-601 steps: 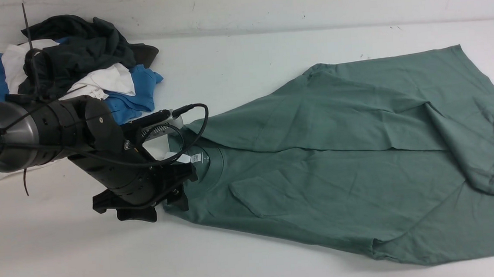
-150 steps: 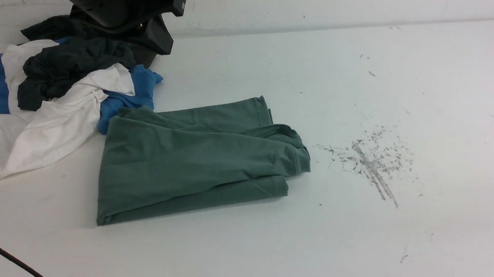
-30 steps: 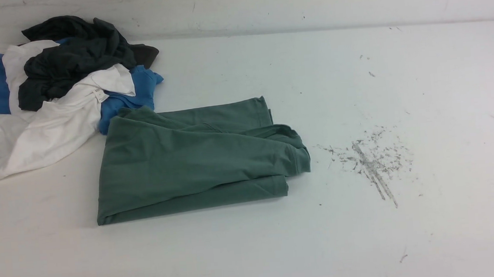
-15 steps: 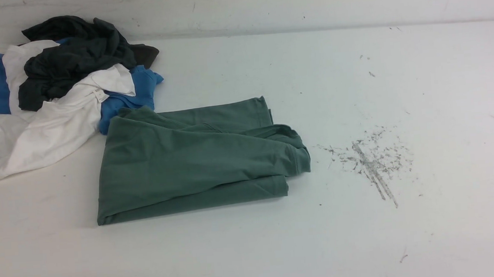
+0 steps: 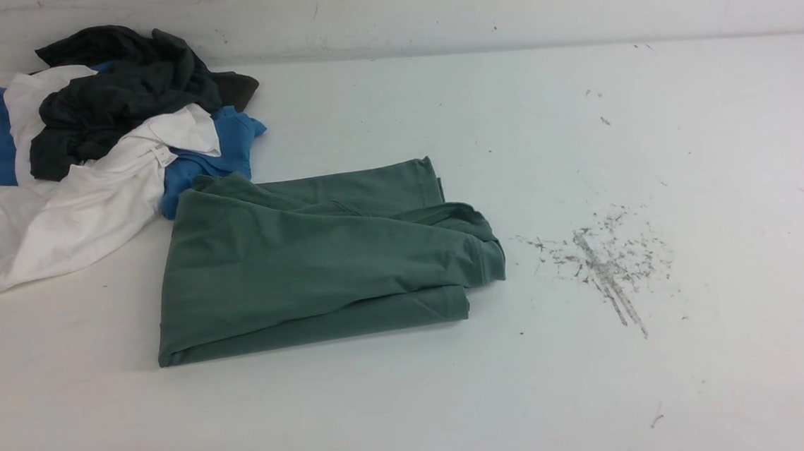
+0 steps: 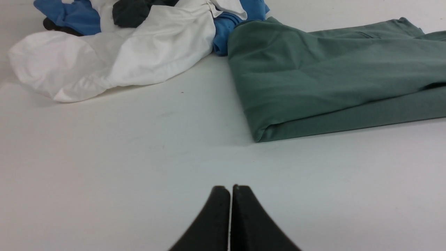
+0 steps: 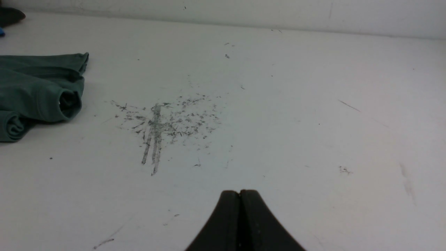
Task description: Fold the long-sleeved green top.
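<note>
The green long-sleeved top (image 5: 319, 259) lies folded into a thick, flat bundle on the white table (image 5: 580, 135), a bit to the left of the middle. It is folded over on itself, so one layer sits on top of another. A rolled cuff sticks out at its right end. Its far left corner touches a messy pile of other clothes. In that pile there is a bright blue garment (image 5: 210, 161), a white garment (image 5: 55, 221) that spreads out toward the front, and a dark charcoal garment (image 5: 124, 96) on top at the back. To the right of the green top there is a patch of gray scratch marks (image 5: 606, 261) on the table. The left gripper (image 6: 230, 190) has its two black fingers pressed tight together, with nothing between them. It sits above the bare table, near the front left corner of the green top but not touching it. The right gripper (image 7: 239, 193) is pressed tight together too and holds nothing. It is over bare table, well apart from the green top, with the scratch marks between them.
</note>
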{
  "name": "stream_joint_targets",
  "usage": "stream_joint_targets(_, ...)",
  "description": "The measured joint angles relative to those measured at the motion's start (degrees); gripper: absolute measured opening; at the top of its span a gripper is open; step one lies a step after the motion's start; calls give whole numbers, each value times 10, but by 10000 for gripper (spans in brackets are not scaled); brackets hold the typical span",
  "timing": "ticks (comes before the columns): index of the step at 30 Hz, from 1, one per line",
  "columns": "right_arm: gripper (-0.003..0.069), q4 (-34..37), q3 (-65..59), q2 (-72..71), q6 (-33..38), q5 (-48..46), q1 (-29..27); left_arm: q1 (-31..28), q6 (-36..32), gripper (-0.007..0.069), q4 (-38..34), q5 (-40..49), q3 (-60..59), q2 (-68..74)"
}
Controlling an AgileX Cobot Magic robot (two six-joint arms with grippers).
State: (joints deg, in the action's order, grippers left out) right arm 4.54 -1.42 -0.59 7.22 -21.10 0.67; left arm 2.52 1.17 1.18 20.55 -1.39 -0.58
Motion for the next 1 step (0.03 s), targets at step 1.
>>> stream_joint_targets(1, -15, 0, 0, 0, 0, 0, 0, 0, 0, -4, 0, 0, 0, 0)
